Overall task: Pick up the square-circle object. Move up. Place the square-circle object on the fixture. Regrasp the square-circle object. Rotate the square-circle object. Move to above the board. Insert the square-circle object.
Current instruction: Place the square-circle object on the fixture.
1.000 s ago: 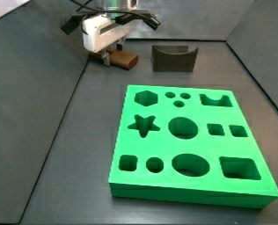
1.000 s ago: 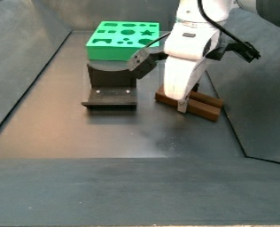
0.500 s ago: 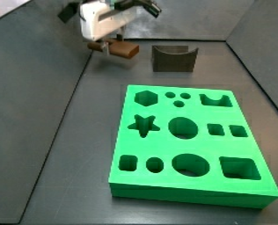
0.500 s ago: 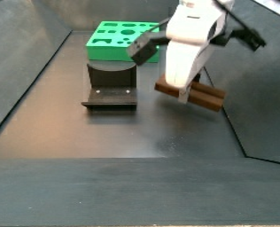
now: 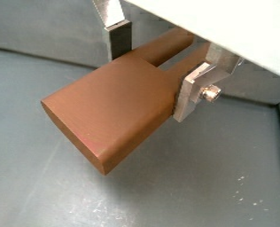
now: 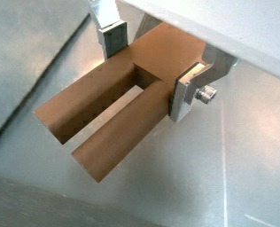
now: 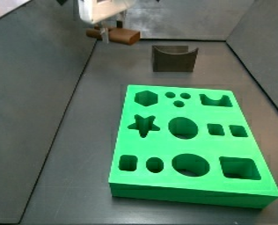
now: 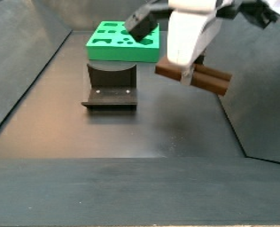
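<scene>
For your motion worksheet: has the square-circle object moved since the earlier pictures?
Yes. Held in the claw, the square-circle object has risen: in a side view it now hangs level with the fixture's top, clear of the floor.

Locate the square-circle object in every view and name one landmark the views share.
Wrist view: square-circle object fills the centre, clamped in the gripper.
Wrist view, centre, between the fingers.
Side view, top, left of the fixture.
Side view, upper right, airborne.
Shared landmark in both side views: the fixture.
</scene>
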Robot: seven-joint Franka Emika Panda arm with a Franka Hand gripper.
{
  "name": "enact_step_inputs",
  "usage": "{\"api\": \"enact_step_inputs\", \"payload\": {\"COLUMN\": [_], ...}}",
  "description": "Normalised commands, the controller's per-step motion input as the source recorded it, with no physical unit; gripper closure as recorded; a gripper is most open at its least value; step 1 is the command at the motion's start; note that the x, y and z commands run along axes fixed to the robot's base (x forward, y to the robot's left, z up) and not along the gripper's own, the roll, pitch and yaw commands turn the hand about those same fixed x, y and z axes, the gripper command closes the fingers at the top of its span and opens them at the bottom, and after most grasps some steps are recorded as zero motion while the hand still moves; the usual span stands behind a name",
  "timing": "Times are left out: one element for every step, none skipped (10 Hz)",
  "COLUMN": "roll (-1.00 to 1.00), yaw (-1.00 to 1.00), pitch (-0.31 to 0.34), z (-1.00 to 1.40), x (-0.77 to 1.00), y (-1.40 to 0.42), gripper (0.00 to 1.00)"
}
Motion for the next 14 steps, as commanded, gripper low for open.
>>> {"api": "enact_step_inputs", "payload": {"roll": [0.06, 0.07, 0.08, 0.09, 0.1, 0.11, 0.11, 0.1, 0.1, -0.08, -0.08, -0.09, -0.11, -0.11], "yaw": [-0.02, -0.02, -0.02, -0.01, 0.0, 0.0, 0.01, 0.02, 0.02, -1.0, -1.0, -1.0, -1.0, -1.0], "pitch": [0.019, 0.029, 0.035, 0.038, 0.043, 0.047, 0.055, 0.059, 0.073, -0.026, -0.019, -0.015, -0.014, -0.01], "z": [1.0, 1.0, 1.0, 1.0, 0.91, 0.82, 0.64, 0.54, 0.35, 0.08, 0.03, 0.01, 0.02, 0.01], "x": [-0.02, -0.03, -0.04, -0.04, -0.04, -0.03, -0.02, -0.02, -0.01, 1.0, 1.0, 1.0, 1.0, 1.0], "y": [0.0, 0.01, 0.01, 0.01, 0.01, 0.01, 0.01, 0.01, 0.01, -0.57, -0.56, -0.53, -0.43, -0.39], "gripper": [1.0, 1.0, 1.0, 1.0, 1.0, 1.0, 1.0, 1.0, 1.0, 1.0, 1.0, 1.0, 1.0, 1.0]}}
